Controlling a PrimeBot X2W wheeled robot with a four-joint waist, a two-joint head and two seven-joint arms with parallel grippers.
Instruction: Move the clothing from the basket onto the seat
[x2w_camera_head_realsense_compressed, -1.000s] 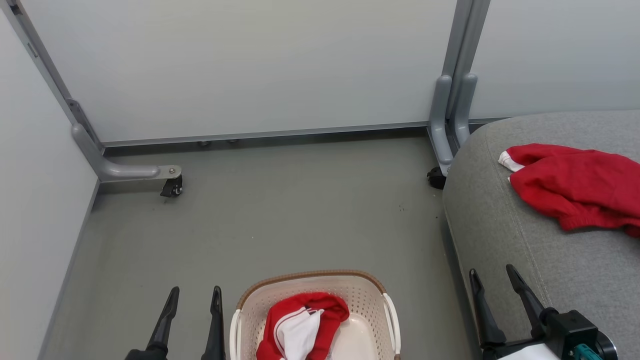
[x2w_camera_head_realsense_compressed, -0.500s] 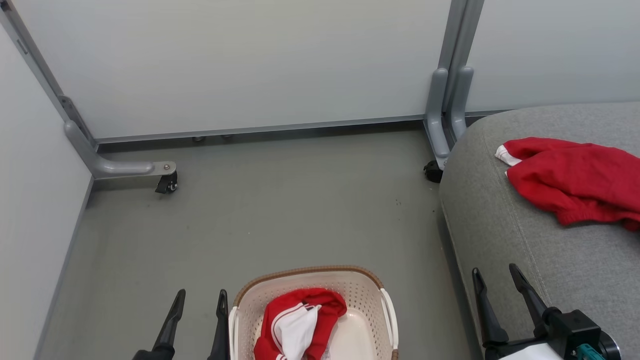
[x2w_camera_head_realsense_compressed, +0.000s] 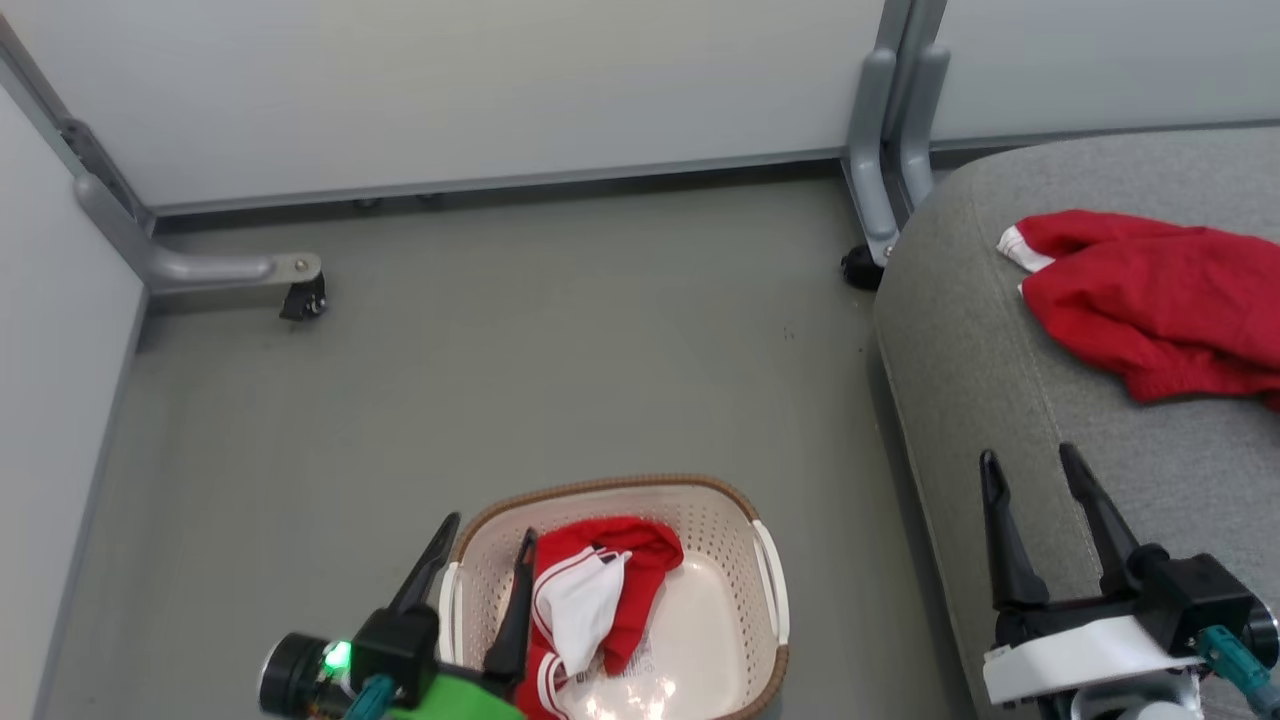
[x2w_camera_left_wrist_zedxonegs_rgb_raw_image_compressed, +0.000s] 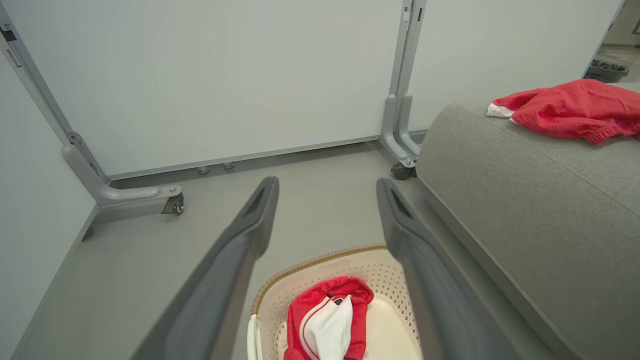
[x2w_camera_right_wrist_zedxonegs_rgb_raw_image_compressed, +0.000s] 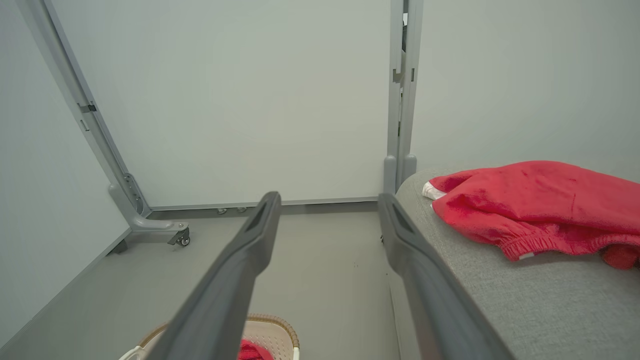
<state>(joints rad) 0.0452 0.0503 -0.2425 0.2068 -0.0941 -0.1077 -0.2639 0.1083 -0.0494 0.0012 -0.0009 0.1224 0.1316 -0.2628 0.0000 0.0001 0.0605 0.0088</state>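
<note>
Three pale panels bound grey floor beside the seat; both arms' jaws spread

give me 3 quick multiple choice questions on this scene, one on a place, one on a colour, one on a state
1. Where is the jersey relative to the basket? A under it B in it C beside it
2. What colour is the basket's rim? A blue B green C brown
3. The left gripper is: A open B shut on the jersey C shut on the rim

Answers:
1 B, it lies crumpled on the basket's bottom.
2 C, a brown woven-look band tops the cream wall.
3 A, its fingers stand apart and hold nothing.
</note>
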